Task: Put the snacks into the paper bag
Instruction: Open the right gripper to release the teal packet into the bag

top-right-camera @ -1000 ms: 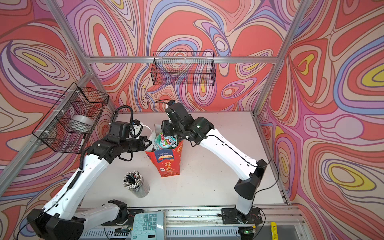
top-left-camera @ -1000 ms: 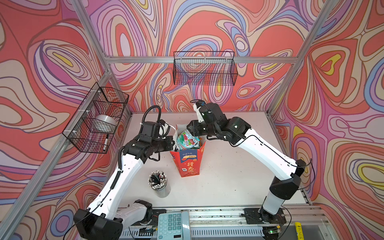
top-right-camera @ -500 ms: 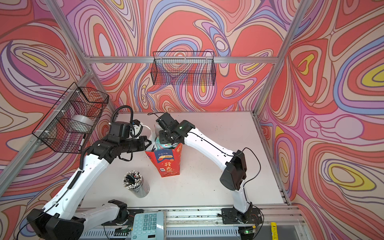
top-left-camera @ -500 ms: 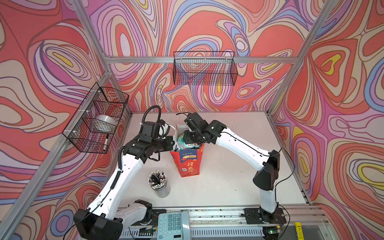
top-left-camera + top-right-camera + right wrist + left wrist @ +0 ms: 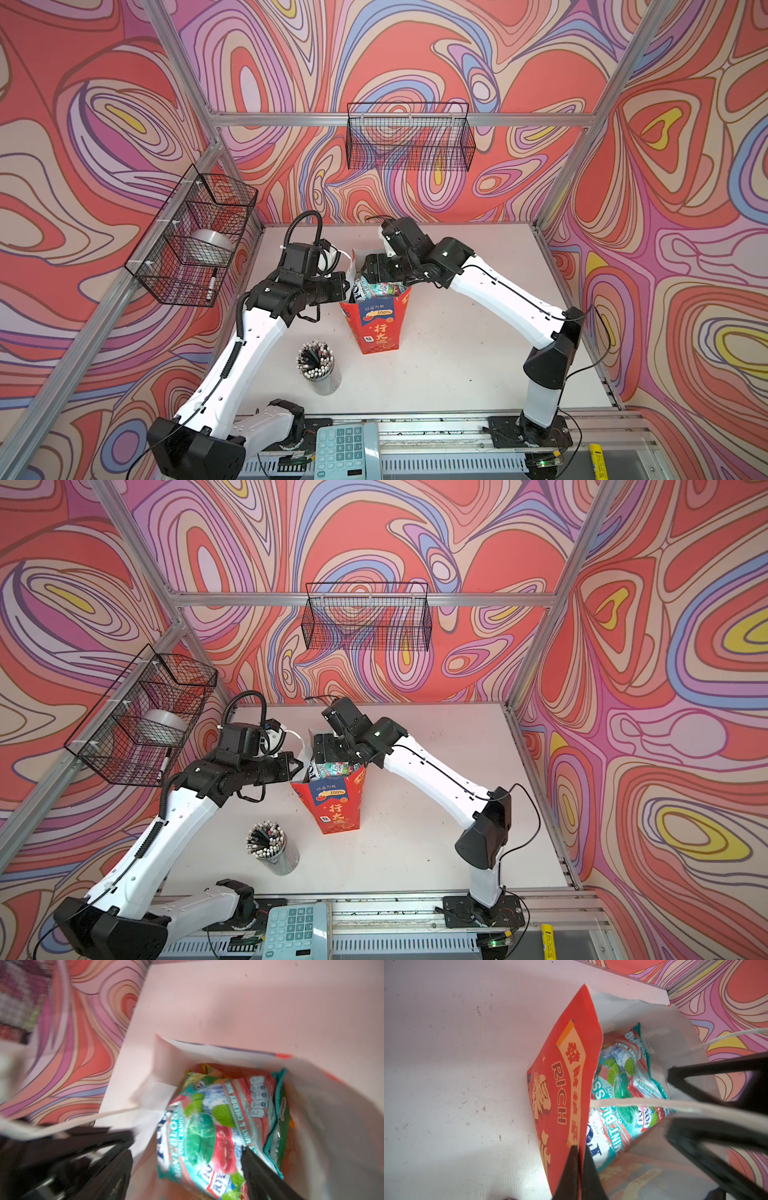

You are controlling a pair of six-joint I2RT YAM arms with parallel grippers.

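The red paper bag [image 5: 376, 328] [image 5: 334, 808] stands upright mid-table with its mouth open. My left gripper [image 5: 347, 286] [image 5: 580, 1151] is shut on the bag's red side wall [image 5: 571, 1064] at the rim. Inside the bag lie the snacks, with a teal mint-and-cherry pouch [image 5: 618, 1084] [image 5: 218, 1126] on top and a green one [image 5: 199, 1078] under it. My right gripper [image 5: 374, 268] [image 5: 186, 1148] hangs open just over the bag's mouth, its fingers [image 5: 706, 1070] clear of the pouch. A white cord handle [image 5: 654, 1103] crosses the opening.
A cup of pens [image 5: 316, 365] stands in front of the bag on the left. A calculator [image 5: 347, 451] lies at the front rail. Black wire baskets hang on the back wall [image 5: 409, 137] and the left wall [image 5: 195, 237].
My right gripper dipped into the bag's mouth, opened and let go of the teal pouch, which now lies in the bag. The left arm has stayed put.
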